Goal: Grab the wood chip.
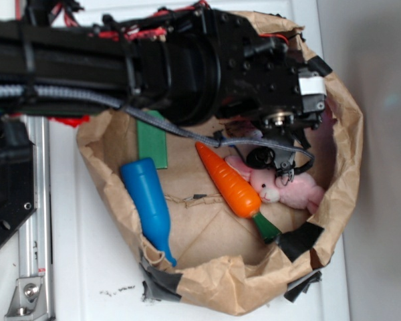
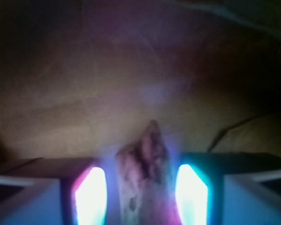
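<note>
The chip (image 2: 147, 173) stands right before my wrist camera, a rough brown sliver pointing up between my two glowing pads (image 2: 91, 194). Both pads sit just beside its flanks; whether they press it or only flank it I cannot tell, the view being dim and blurred. My pincer (image 2: 140, 197) is narrow, set about the chip. Behind it spreads creased brown paper.

From the exterior camera, my arm (image 1: 154, 63) reaches across the top of the picture and my pincer end (image 1: 281, 150) hangs down inside a paper bag (image 1: 234, 287) with rolled rim and black tape patches. The bag lies on the white tabletop (image 1: 87, 267), toward its right edge. The chip itself is hidden here under my wrist.

Inside the bag, a carrot (image 1: 230, 184) lies slanted just beside my pincer end, its green tip toward the near rim. A pink bunny (image 1: 284, 187) lies touching the carrot on the right. A blue bottle (image 1: 150, 207) leans along the left wall, neck downward. A green block (image 1: 152, 142) rests above it, partly under my arm.
</note>
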{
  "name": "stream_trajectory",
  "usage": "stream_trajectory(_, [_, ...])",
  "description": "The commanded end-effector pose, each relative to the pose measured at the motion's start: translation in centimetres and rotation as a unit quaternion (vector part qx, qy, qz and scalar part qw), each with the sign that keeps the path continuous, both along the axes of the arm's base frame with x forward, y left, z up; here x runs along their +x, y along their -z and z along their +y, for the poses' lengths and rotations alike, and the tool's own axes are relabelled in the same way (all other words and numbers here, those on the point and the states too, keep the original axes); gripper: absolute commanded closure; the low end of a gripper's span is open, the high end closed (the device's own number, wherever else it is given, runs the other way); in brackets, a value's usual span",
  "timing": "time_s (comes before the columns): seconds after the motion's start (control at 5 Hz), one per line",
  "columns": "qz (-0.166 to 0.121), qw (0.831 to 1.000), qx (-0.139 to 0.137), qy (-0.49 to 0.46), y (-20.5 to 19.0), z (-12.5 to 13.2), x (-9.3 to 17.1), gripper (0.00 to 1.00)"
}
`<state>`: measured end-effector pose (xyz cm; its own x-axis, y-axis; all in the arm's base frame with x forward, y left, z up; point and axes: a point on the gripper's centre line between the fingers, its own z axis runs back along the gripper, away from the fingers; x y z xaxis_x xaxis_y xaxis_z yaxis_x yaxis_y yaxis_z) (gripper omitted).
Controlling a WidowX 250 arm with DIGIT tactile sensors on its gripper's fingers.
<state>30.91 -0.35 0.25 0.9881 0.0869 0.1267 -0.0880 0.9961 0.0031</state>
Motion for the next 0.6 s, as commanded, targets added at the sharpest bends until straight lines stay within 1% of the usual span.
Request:
stream_trajectory(0.0, [0.043,0.997,0.02,0.052,0.4,-2.7,-2.5,1.0])
stream_trajectory(0.2, [0.029,0.998,0.02,0.06,-1.2,-2.8,-3.0,1.0])
stream_trajectory(0.4, [0.021,0.997,0.034,0.072,-4.1,-3.3,-4.0,1.0])
